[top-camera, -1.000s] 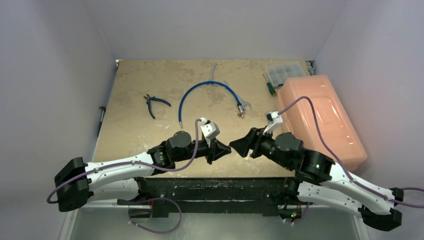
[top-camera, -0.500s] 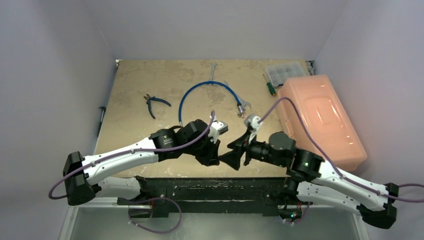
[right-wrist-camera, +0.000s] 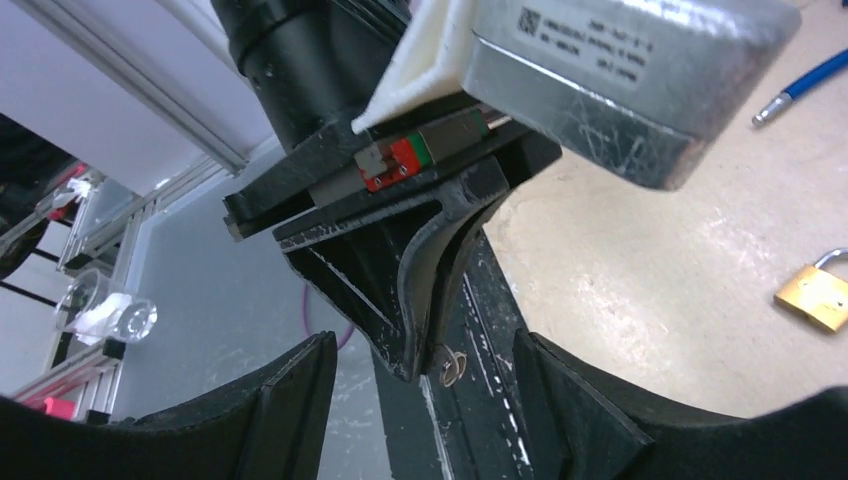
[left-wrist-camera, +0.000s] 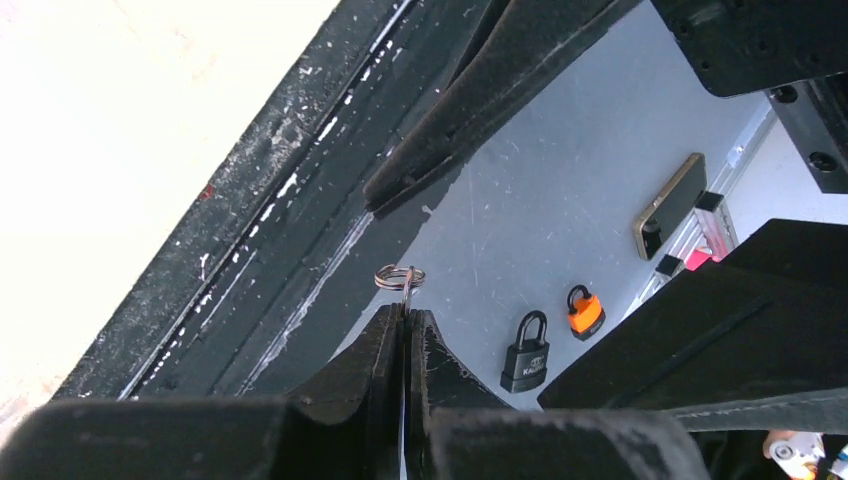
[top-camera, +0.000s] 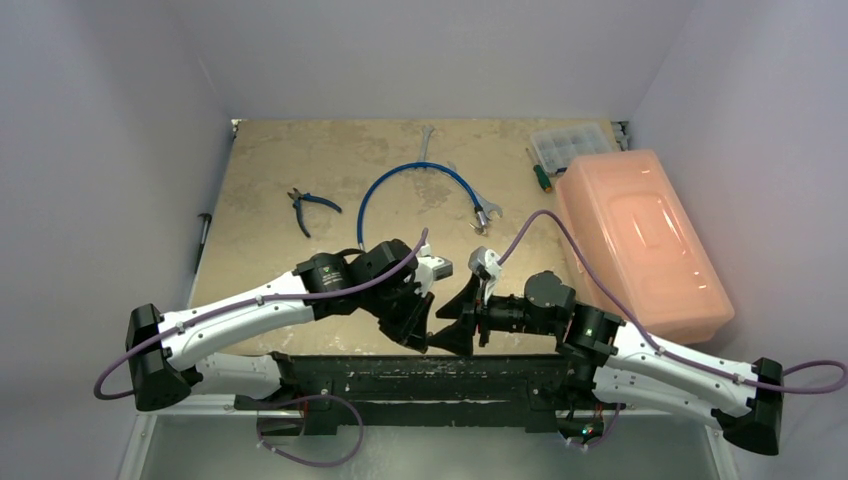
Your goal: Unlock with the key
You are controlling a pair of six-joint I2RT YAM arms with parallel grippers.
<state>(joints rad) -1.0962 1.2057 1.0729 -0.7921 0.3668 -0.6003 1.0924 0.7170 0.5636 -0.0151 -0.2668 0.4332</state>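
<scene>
My left gripper (left-wrist-camera: 406, 312) is shut on the key (left-wrist-camera: 400, 277), a tiny silvery key. Its split ring sticks out past the fingertips and the blade is pinched between the jaws. In the top view the left gripper (top-camera: 425, 328) hangs at the table's near edge, tip to tip with my right gripper (top-camera: 455, 322). The right gripper (right-wrist-camera: 425, 352) stands open, one finger on each side of the left gripper's tip, where the key (right-wrist-camera: 450, 368) shows. Neither right finger touches it. The small brass padlock (right-wrist-camera: 815, 295) lies apart on the tabletop.
Farther back on the table lie blue-handled pliers (top-camera: 305, 205), a blue cable (top-camera: 400, 175), wrenches (top-camera: 425, 140), a screwdriver (top-camera: 540, 175), a clear parts box (top-camera: 570, 143) and a big orange bin (top-camera: 640, 240). Below the edge lie a black padlock (left-wrist-camera: 527, 352) and an orange one (left-wrist-camera: 583, 312).
Both arms have swung toward the table's near edge. The right gripper has opened wider and closed in until its fingers flank the left gripper's tip. The left gripper stays shut on the key.
</scene>
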